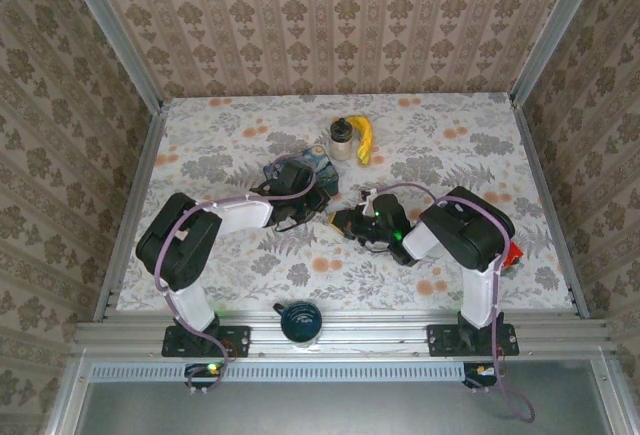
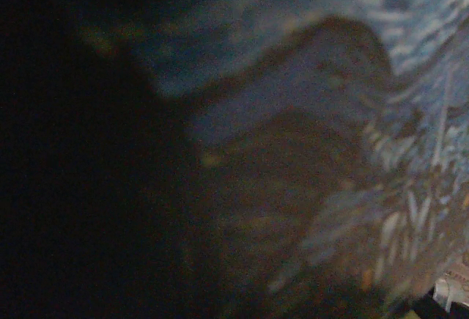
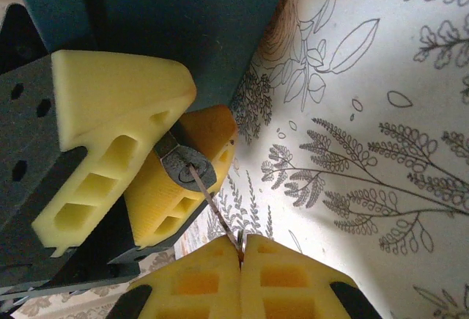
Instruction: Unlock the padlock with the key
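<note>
The padlock (image 3: 187,168), a tiny dark block with a round keyhole, is pinched between the yellow fingers (image 3: 121,106) of my left gripper (image 3: 192,117). The key (image 3: 216,213) shows as a thin metal blade; its tip sits in the keyhole and its head is clamped in my right gripper (image 3: 241,254), which is shut on it. From above, the two grippers meet tip to tip at mid-table, left gripper (image 1: 318,210) and right gripper (image 1: 338,219). The padlock is too small to make out there. The left wrist view is dark and blurred, with the blue painted tin box (image 2: 410,40) close up.
The blue tin box (image 1: 305,160) lies just beyond the left wrist. A small jar (image 1: 342,140) and a banana (image 1: 365,140) sit farther back. A dark mug (image 1: 300,322) stands at the near edge between the bases. A red item (image 1: 513,253) lies by the right arm.
</note>
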Tool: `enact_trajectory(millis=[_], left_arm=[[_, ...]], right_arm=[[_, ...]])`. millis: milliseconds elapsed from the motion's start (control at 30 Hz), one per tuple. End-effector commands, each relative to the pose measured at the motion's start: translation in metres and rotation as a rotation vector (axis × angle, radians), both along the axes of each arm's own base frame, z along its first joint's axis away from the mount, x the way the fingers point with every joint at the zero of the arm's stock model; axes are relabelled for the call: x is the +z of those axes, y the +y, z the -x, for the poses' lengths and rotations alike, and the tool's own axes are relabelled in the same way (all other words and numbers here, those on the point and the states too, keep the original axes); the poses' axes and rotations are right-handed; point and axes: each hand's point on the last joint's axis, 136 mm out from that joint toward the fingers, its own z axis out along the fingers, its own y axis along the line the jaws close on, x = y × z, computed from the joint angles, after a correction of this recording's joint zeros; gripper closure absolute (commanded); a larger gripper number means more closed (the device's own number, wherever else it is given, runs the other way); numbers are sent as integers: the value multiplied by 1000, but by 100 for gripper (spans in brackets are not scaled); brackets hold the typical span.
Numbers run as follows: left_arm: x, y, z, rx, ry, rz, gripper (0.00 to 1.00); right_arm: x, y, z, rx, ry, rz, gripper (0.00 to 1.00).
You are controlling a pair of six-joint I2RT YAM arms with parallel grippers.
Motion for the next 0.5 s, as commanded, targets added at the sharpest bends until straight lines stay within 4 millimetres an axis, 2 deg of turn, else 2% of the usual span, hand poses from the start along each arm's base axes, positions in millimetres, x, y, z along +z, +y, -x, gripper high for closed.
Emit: enact_trajectory(millis=[0,167,300,467], left_arm=[[4,-29,37,-106,138,85,84],[2,-26,37,-102,144,83,85],[0,-22,38,-95,152,77,86],[-2,-17,38,-85,156,69,86]], right_arm=[[18,-2,-19,-53,-116,-48,100],[11,-13,-20,-65,-120,-31,100],[13,-23,-23,-74,-118,-36,100],[16,-24,-23,-57,-106,-32,100]])
